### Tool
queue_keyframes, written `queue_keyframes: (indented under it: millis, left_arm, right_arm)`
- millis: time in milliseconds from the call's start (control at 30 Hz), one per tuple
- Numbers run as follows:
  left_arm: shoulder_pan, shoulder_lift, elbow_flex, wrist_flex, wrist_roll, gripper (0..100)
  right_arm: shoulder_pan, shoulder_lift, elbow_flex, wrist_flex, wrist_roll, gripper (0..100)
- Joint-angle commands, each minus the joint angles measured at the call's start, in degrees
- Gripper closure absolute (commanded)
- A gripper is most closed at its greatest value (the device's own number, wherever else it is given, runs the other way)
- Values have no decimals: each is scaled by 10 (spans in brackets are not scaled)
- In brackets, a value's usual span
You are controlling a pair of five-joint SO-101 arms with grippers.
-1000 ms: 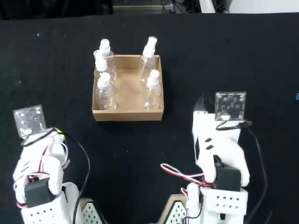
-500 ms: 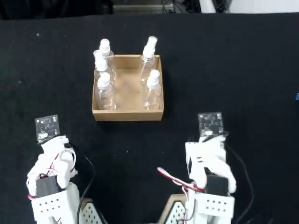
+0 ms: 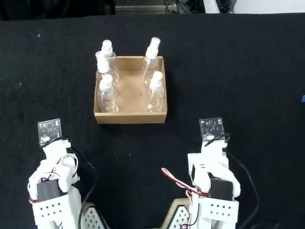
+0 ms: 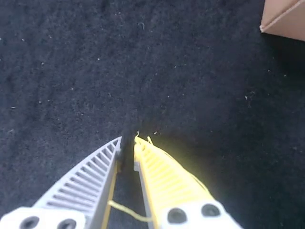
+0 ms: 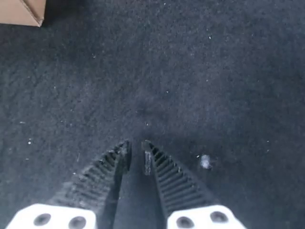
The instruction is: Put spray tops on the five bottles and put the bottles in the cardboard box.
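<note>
I see left gripper point(image 4: 127, 142) closed, holding nothing, low over the black table point(image 3: 248, 67), well apart from the cardboard box point(image 3: 131, 117). Five bottles point(image 3: 107, 95) stand upright inside the box, spray tops point(image 3: 106, 81) on. Right gripper point(image 5: 136, 149) likewise closed and holding nothing.

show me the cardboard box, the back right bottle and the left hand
cardboard box point(image 3: 130, 117): high view, front wall
back right bottle point(image 3: 153, 46): high view, its spray top
left hand point(image 4: 127, 143): left wrist view, midway between its fingertips
</note>
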Motion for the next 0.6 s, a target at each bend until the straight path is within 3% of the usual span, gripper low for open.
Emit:
queue_keyframes:
  millis: [0,200,567]
  left_arm:
    - [28,-9,14,4,-4,970]
    - [175,-9,14,4,-3,970]
    - [156,-9,14,4,-3,970]
  right_arm:
    - [-10,-59,-2,6,4,987]
    - [-45,-57,-2,6,4,987]
    - [-41,-55,-2,6,4,987]
